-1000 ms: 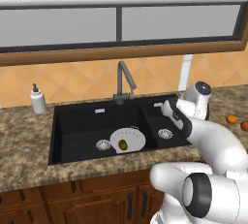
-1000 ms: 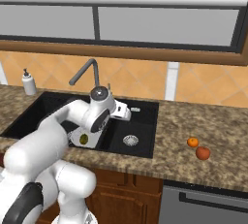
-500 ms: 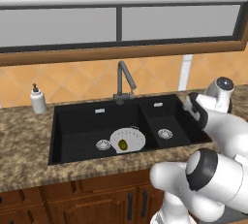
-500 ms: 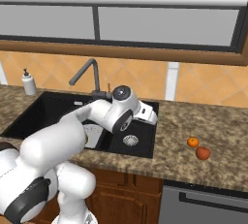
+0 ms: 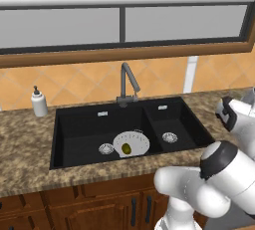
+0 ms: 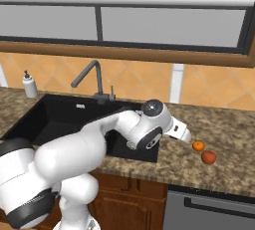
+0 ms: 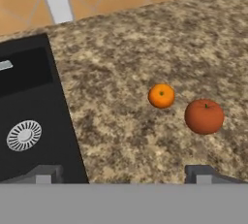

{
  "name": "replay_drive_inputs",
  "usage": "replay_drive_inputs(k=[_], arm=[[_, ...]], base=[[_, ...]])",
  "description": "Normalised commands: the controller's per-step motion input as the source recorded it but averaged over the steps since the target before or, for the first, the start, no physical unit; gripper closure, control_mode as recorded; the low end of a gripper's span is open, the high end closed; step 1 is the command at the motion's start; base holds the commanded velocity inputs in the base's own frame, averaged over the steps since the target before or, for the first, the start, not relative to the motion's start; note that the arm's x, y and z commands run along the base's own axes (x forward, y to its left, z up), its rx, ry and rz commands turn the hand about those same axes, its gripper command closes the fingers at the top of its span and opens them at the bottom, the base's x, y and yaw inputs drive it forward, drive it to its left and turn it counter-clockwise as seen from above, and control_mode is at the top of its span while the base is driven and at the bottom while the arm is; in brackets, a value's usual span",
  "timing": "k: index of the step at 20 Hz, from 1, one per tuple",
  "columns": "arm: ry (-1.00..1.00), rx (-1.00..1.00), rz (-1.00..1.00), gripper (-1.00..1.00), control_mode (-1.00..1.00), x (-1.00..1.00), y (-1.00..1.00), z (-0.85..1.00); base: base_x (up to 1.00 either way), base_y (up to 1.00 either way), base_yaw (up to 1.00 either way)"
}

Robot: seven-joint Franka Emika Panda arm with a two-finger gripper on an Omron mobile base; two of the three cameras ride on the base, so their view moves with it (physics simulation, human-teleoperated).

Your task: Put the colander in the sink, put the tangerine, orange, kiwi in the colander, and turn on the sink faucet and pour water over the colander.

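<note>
The white-grey colander (image 5: 131,143) sits in the wide basin of the black sink (image 5: 79,139), with the olive-green kiwi (image 5: 127,149) inside it. The tangerine and the orange lie on the counter right of the sink: a smaller bright fruit (image 7: 161,96) and a larger reddish one (image 7: 204,116), also seen side by side as the smaller fruit (image 6: 198,146) and the larger fruit (image 6: 208,157). My gripper (image 7: 125,174) hovers open above the counter just short of them, nothing between its fingertips (image 7: 46,173). From the side, the gripper (image 6: 185,134) reaches past the sink's right rim. The dark faucet (image 5: 127,82) runs no water.
A white soap dispenser (image 5: 39,102) stands on the counter left of the sink. The narrow basin's silver drain (image 7: 23,135) lies left of my hand. Tiled wall and window run behind the speckled granite counter (image 7: 126,48).
My arm has swung right, from over the narrow basin to above the counter near the two orange-coloured fruits. The gripper stayed open. Colander and kiwi have not moved.
</note>
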Motion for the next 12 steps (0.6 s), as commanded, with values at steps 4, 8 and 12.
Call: replay_drive_inputs(k=[4,8,12], arm=[[0.0,0.0,-0.1,-1.0,-1.0,-0.54,-0.9,0.0],[0.0,0.0,-0.08,-1.0,-1.0,-0.31,-0.64,0.0],[0.04,0.0,-0.01,-1.0,-1.0,-0.08,-0.24,-0.01]], base=[[0.0,0.0,0.0],[0.0,0.0,0.0],[0.0,0.0,0.0]])
